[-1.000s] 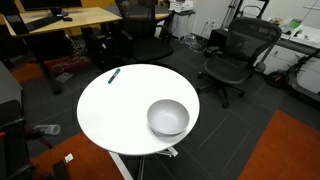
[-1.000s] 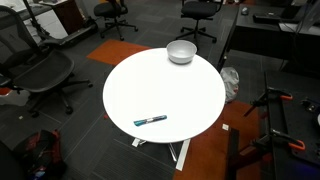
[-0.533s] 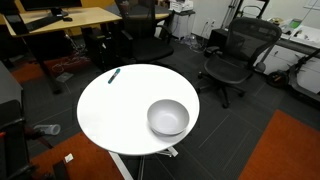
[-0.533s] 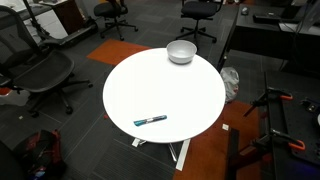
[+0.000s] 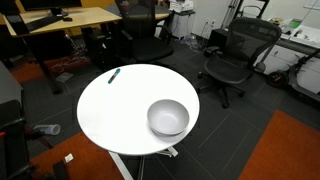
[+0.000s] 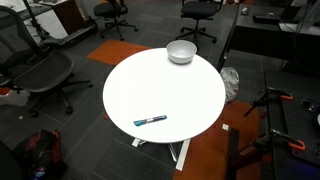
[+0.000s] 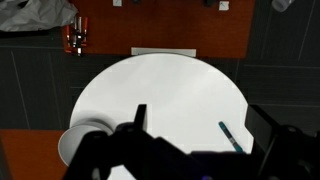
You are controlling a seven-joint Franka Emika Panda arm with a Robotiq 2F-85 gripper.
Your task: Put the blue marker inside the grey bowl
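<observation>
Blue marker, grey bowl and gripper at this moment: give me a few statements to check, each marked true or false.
1. The blue marker lies inside the grey bowl. False: it lies on the white table, near the edge far across from the bowl.
2. The grey bowl is empty. True: an exterior view shows its hollow bare.
3. The gripper is shut on the marker. False: in the wrist view its fingers stand apart above the table with nothing between them.
4. The bowl stands upright near the table's rim. True.
</observation>
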